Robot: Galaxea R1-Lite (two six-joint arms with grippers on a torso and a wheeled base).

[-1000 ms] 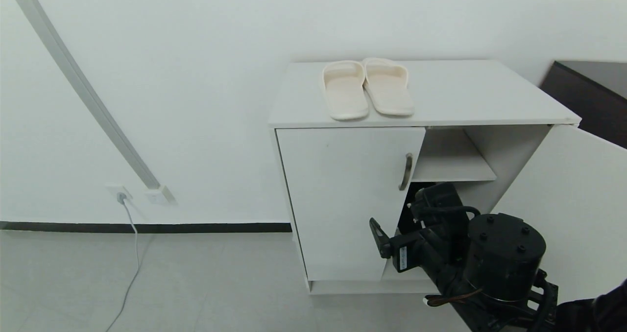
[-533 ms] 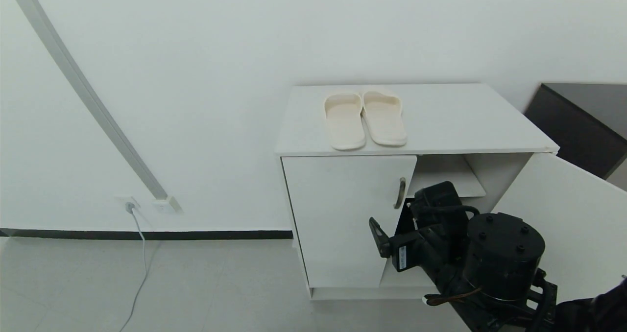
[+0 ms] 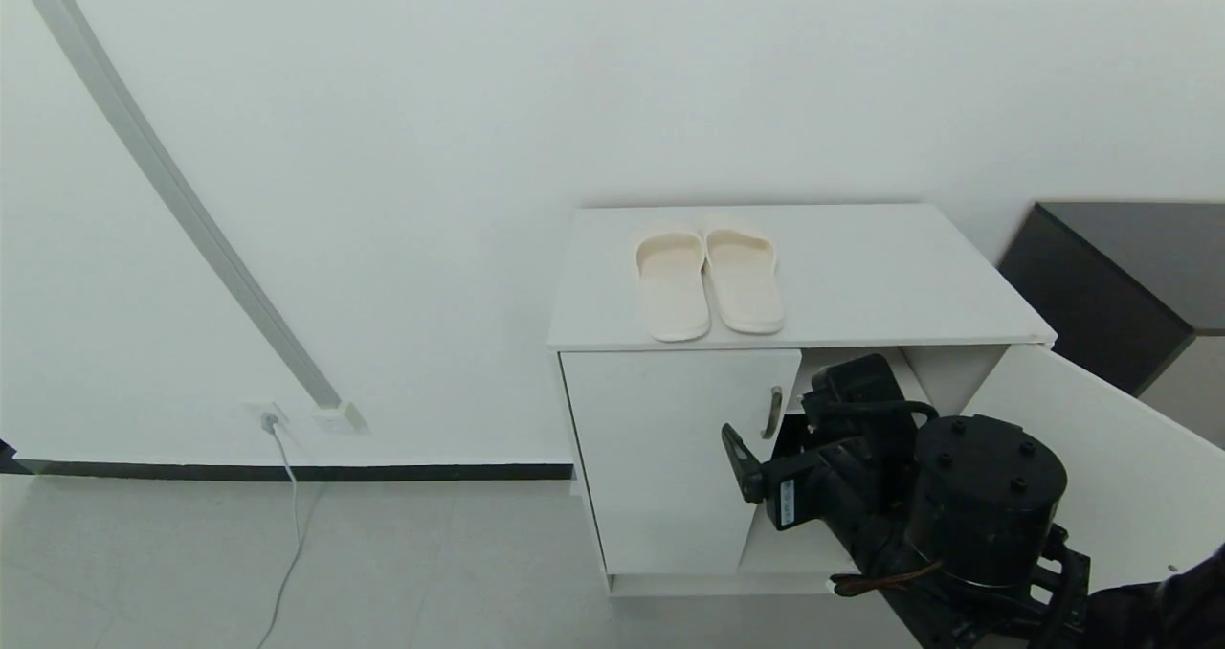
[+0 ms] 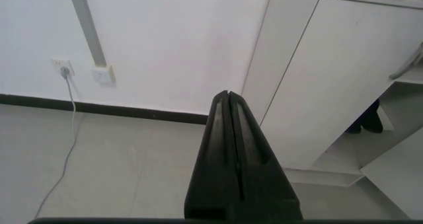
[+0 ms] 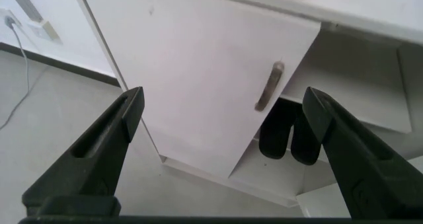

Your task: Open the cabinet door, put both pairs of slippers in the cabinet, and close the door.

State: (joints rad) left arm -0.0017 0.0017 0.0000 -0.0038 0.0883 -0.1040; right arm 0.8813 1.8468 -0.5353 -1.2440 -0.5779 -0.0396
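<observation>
Looking down from head height onto the cabinet (image 3: pixel 880 285), top and front. Lower and nearer from both wrists, facing its shut door (image 4: pixel 337 85), shared by all three.

The white board cabinet (image 3: pixel 861 285), right of centre in the head view, looks smooth and matt, like laminate. Its curved bar handle (image 3: pixel 771 413) has a dull brushed-metal sheen. The cream moulded slippers (image 3: pixel 742 285) on top look matt and foam-like. The grey tiled floor (image 3: pixel 383 563) at lower left is smooth and faintly glossy.
</observation>
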